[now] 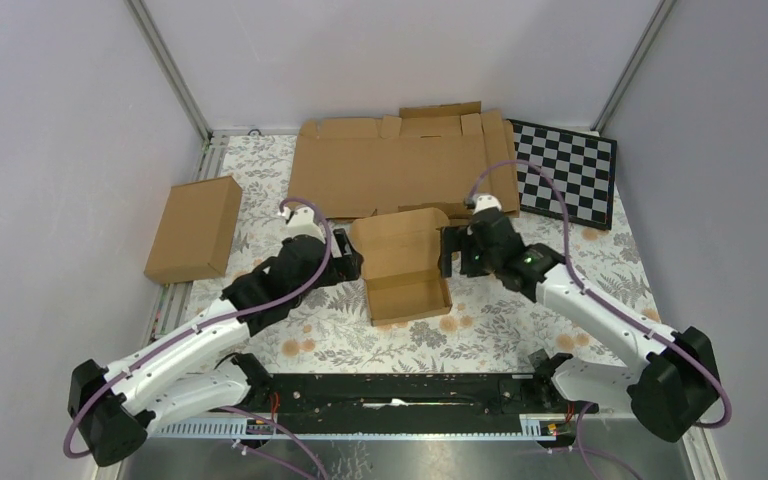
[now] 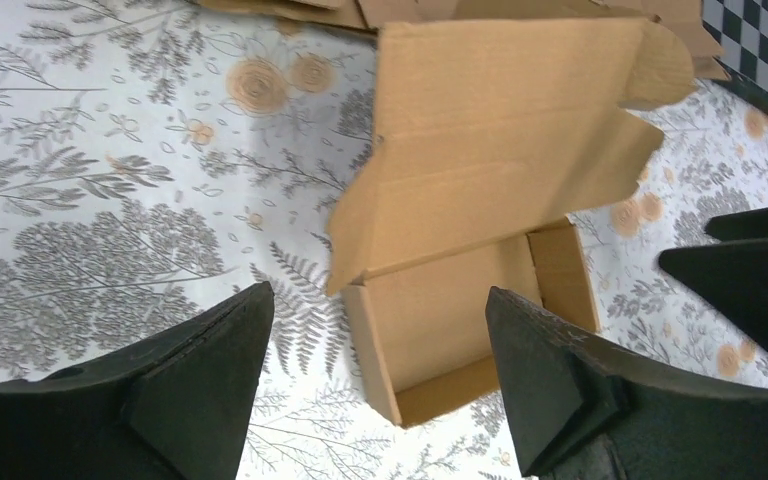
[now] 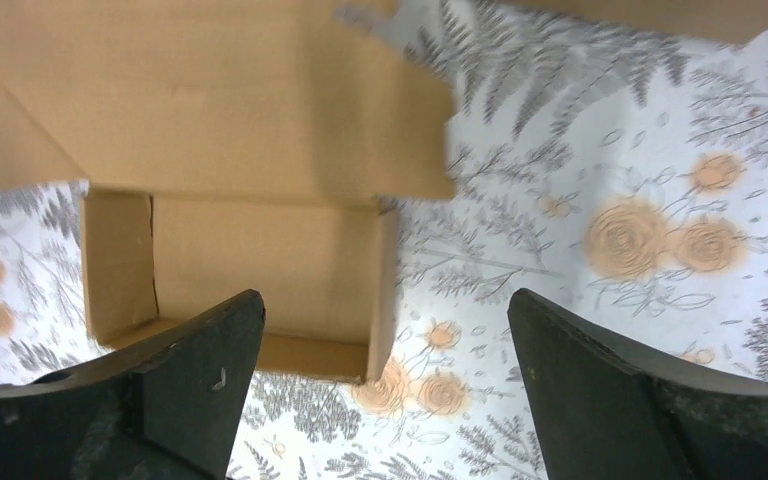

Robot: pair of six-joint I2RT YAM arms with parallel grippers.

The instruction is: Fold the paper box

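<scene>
A brown paper box (image 1: pixel 407 293) stands in the middle of the flowered mat, its tray formed and its lid (image 1: pixel 398 240) raised at the back. My left gripper (image 1: pixel 350 262) is open and empty at the box's left side; in the left wrist view the box (image 2: pixel 460 310) lies between and beyond its fingers (image 2: pixel 210 380). My right gripper (image 1: pixel 452 252) is open and empty at the box's right side; in the right wrist view the tray (image 3: pixel 260 270) and lid (image 3: pixel 210 100) sit ahead, the tray's right wall between the fingertips (image 3: pixel 210 360).
A stack of flat cardboard sheets (image 1: pixel 400 160) lies at the back. A finished closed box (image 1: pixel 195 228) sits at the left edge. A checkerboard (image 1: pixel 568 172) lies at the back right. The flowered mat (image 1: pixel 520 320) covers the table.
</scene>
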